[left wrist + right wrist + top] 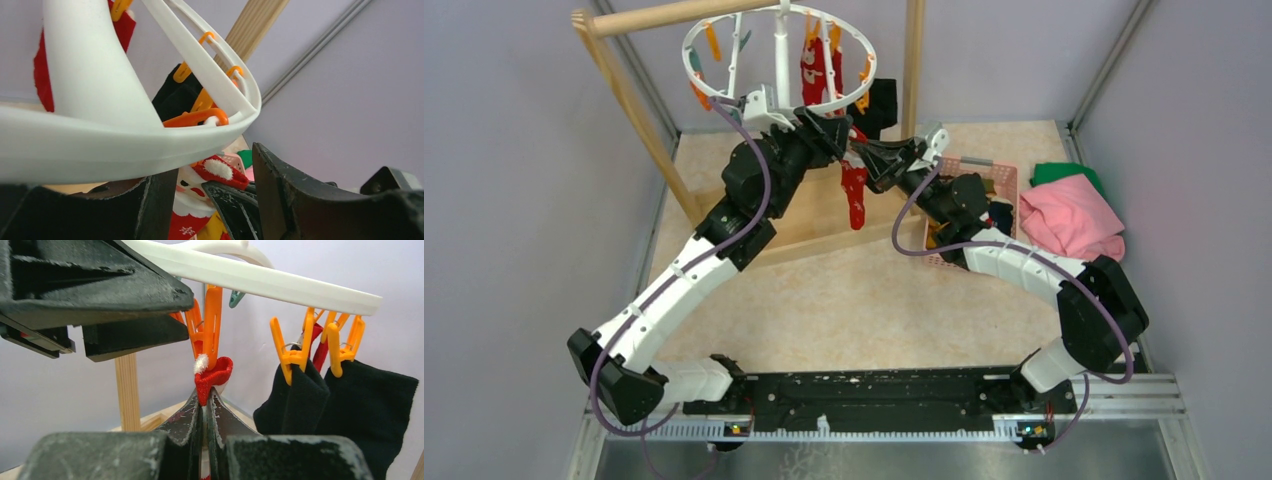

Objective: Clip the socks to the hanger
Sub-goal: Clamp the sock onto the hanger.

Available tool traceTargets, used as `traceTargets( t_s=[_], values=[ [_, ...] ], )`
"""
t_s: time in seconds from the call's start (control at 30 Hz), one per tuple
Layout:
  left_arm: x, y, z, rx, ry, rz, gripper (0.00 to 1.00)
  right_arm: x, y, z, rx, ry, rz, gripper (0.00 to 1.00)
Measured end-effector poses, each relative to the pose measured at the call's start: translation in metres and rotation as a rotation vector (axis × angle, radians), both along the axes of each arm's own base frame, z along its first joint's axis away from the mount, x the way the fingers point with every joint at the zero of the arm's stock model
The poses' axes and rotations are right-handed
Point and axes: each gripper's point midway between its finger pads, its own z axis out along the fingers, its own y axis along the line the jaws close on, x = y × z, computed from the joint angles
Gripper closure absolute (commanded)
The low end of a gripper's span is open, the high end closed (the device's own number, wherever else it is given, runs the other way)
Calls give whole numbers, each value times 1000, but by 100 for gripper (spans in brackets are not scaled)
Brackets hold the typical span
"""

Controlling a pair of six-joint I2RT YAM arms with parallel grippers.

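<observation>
I'm pinching the red sock in the narrow right gripper, cuff poking above the fingertips and touching an orange clip, while the left gripper is sitting wide, hanger rim above its fingers.

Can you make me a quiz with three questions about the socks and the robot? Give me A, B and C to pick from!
1. Where is the top of the red sock?
A) in a basket
B) just under an orange clip on the hanger
C) flat on the table

2. What colour are the two socks clipped up beside it?
A) black
B) yellow
C) green

3. What is the right pincer doing?
A) wide open
B) shut on the red sock
C) holding a yellow sock

Answers:
1 B, its cuff sits at the clip's tips.
2 A, both hang dark from orange clips.
3 B, its fingers pinch the red fabric.
</observation>
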Motion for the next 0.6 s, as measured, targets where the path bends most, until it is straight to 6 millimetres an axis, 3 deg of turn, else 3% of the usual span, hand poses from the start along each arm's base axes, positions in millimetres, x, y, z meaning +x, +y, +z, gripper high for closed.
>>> traceTargets(
  t_s=[0.37, 0.6],
  values=[
    [15, 10, -11, 70, 2, 96, 39, -3, 5, 1, -11, -4, 6, 100],
    [20, 10, -5, 75, -7, 119, 38, -3, 6, 4, -15, -18, -5, 100]
  ],
)
